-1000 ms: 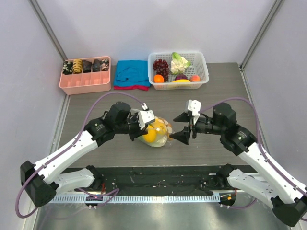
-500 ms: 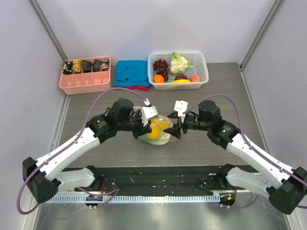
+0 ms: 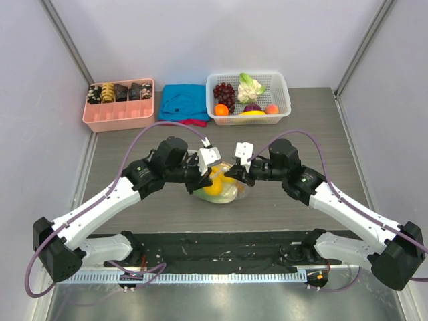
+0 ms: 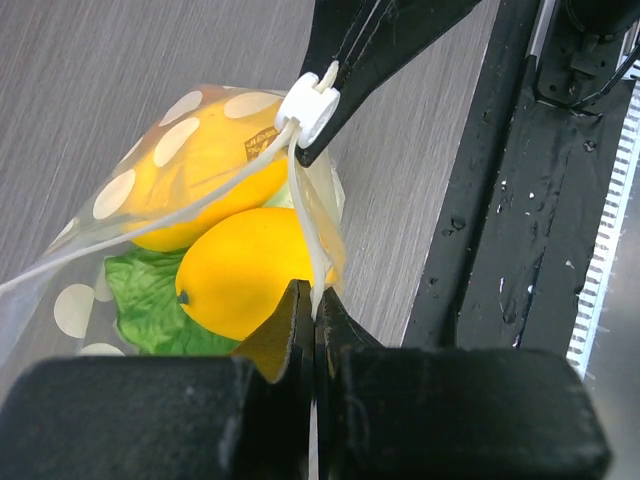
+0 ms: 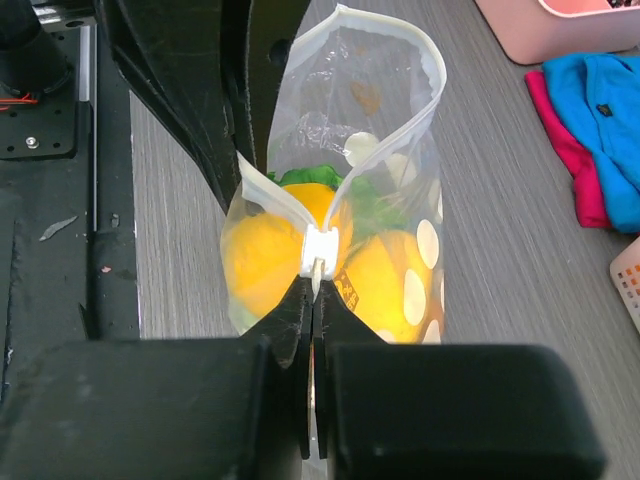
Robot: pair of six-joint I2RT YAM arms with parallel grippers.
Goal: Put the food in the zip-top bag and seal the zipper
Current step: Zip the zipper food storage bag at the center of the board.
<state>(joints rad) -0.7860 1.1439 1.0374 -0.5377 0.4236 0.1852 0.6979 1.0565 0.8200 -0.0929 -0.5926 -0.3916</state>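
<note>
- Mid-way across the grey wood-grain table (image 3: 301, 134), a clear, floppy plastic zip-top bag (image 3: 226, 192) printed with white oval dots lies between the two arms. Both sets of black fingers meet at its mouth.
- The food is inside: yellow round fruits (image 4: 245, 270) and a piece of green leafy lettuce (image 4: 145, 300) show through the plastic in the left wrist view.
- The left gripper (image 4: 313, 300) is clenched on the thin whitish zipper strip (image 4: 303, 215) at one end of the bag's mouth, anchoring it.
- The right gripper (image 5: 315, 290) is pinched tight on the small white slider tab (image 5: 322, 248) that rides that strip. Beyond the tab the mouth gapes in a wide loop, unsealed.
- The step in hand looks to be the sealing, with loading apparently done and the closure barely begun.
- The next move likely calls for the right gripper to draw the tab along the strip, across the gaping stretch. The left hold would brace the bag's end so the strip runs straight.
- Limp plastic may bunch ahead of the tab, or the bag may drag along with it.
- Along the far edge sit a white lattice plastic basket (image 3: 284, 93) of more toy produce, a crumpled blue cloth (image 3: 182, 101) and a pink tray (image 3: 120, 117) of dark snack pieces, all well apart from the bag.
</note>
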